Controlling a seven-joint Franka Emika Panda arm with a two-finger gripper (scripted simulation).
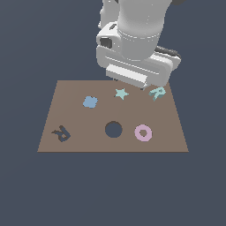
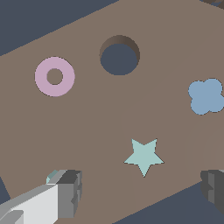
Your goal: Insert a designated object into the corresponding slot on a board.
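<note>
Teal and small, the R block (image 1: 157, 92) lies at the far corner of the brown board (image 1: 79, 137) on the exterior view's right, well apart from the R slot (image 1: 61, 133) at the near corner on its left. The hand (image 2: 142, 190) hangs above the board's far edge, fingers (image 2: 70, 192) spread wide and empty. One finger sits right beside the R, so descending now risks nudging it askew rather than straddling it.
</note>
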